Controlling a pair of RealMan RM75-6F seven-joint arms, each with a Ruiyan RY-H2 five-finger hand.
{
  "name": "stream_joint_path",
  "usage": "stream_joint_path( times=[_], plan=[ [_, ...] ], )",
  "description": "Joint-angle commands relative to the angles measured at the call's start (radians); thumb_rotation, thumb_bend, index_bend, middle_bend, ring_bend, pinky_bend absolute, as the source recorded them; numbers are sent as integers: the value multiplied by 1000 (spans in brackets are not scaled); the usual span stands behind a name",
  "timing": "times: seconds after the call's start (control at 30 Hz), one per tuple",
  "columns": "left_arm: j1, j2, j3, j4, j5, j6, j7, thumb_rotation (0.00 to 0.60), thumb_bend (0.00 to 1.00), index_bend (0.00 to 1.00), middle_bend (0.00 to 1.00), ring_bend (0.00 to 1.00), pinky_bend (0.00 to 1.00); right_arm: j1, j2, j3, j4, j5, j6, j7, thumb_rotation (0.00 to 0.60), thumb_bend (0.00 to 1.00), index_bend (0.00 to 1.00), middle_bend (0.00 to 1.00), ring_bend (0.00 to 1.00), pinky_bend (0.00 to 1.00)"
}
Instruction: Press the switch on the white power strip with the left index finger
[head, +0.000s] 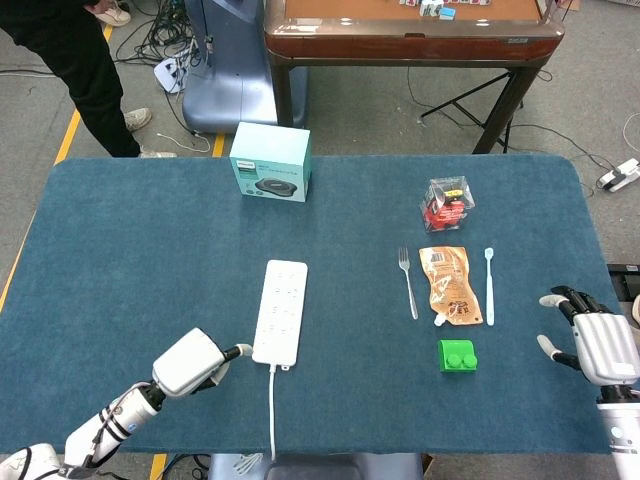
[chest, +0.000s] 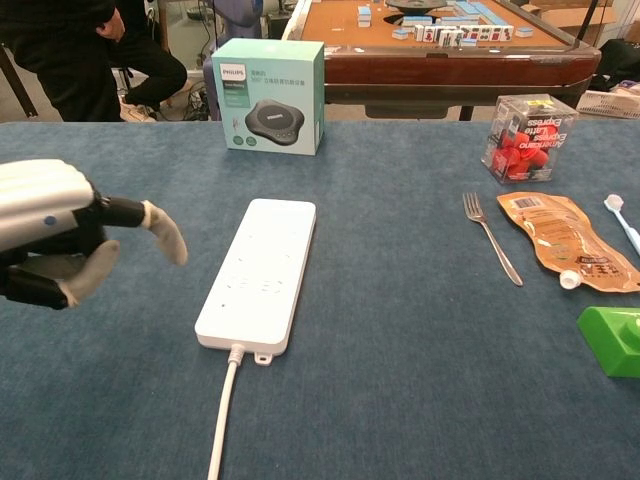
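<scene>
Head view has the long white rectangular power strip lying lengthwise near the middle of the blue felt-covered table, its white cord running off the near end toward the table's front edge. The left hand hovers well above the cloth just left of the strip's near end, one finger stretched out toward it, the tip above and clear of the strip's corner. From the chest view that left hand holds nothing, one finger pointing right, still apart from the power strip, the rest curled under. Over at the far right, the right hand hangs at the table's edge, fingers spread, empty. Behind the strip stands a teal cardboard box. Right of it lie a silver fork and an orange pouch.
</scene>
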Motion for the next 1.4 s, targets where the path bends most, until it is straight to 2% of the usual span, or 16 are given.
stream_joint_path(
  times=[0.03,0.33,0.87,1.4],
  plan=[
    [-34,-38,-2,18,-23,-42,-12,600,847,417,1000,1000,1000,4,-4,1,7,7,-10,3,600,200,349,263,271,457],
    [-89,-102,-22,39,-94,-118,52,600,851,410,1000,1000,1000,18,-8,6,12,12,-27,-10,600,200,349,263,271,457],
    [-121,-128,-12,45,-214,-188,135,600,851,398,1000,1000,1000,17,5,6,-4,5,-16,-10,600,200,349,263,271,457],
    [-129,-170,-10,77,-271,-171,126,600,851,336,1000,1000,1000,28,-3,3,-1,18,-41,-22,600,200,349,263,271,457]
  ],
)
